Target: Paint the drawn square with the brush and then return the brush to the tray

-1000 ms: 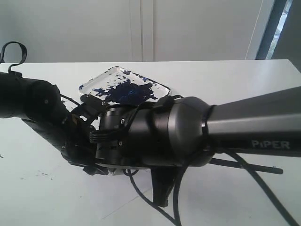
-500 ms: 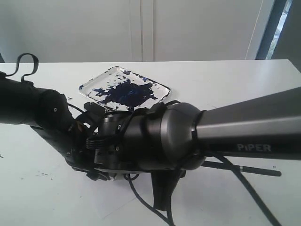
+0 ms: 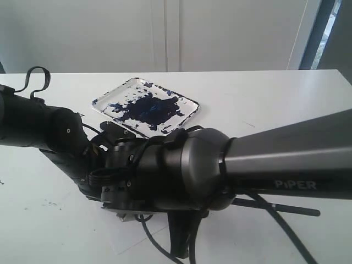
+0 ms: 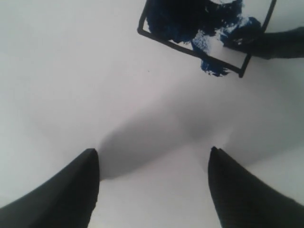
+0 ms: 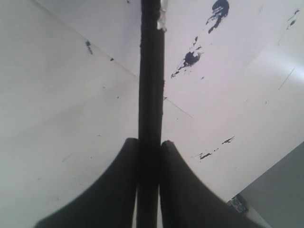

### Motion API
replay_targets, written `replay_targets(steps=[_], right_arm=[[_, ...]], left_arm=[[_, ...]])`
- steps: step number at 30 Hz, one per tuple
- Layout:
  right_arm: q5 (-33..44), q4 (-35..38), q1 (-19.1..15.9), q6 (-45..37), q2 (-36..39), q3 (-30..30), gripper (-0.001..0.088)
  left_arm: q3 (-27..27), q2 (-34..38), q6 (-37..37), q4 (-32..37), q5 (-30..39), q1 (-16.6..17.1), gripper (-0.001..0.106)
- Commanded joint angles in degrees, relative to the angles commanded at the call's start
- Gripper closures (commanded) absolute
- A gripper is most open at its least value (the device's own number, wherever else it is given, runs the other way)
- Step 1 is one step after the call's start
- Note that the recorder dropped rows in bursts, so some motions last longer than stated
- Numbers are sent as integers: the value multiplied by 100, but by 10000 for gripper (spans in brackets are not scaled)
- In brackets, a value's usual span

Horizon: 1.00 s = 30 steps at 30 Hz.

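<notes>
The brush (image 5: 151,71) is a long black stick with a pale band near its far end, and my right gripper (image 5: 151,142) is shut on it. Its handle end (image 3: 286,208) sticks out to the right from under the right arm in the exterior view. The drawn square (image 4: 190,23) on white paper is blotched dark blue, and a dark brush tip (image 4: 275,42) rests at its edge. My left gripper (image 4: 152,152) hangs open over bare paper a short way from the square. The tray (image 3: 188,102), smeared dark blue, sits behind both arms.
The big right arm (image 3: 264,165) and the left arm (image 3: 38,129) crowd the table's middle and hide both grippers in the exterior view. Dark paint splatters (image 5: 190,59) mark the white surface. A paper edge (image 3: 126,242) shows near the front. Black cables (image 3: 159,247) trail below the arm.
In the exterior view the right arm has sunk and slid left, uncovering more of the tray. The brush's handle end has dropped with it. The left arm has shifted slightly right.
</notes>
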Motion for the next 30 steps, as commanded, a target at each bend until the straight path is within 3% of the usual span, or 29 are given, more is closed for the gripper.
replay_targets(steps=[12, 20, 30], right_arm=[[-2, -36, 0, 0, 0, 0, 868], [306, -654, -11, 91, 125, 0, 868], [241, -445, -51, 229, 269, 0, 868]], left_arm=[[0, 0, 0, 0, 28, 0, 363], [0, 0, 0, 0, 65, 0, 363], [0, 0, 0, 0, 69, 0, 363]])
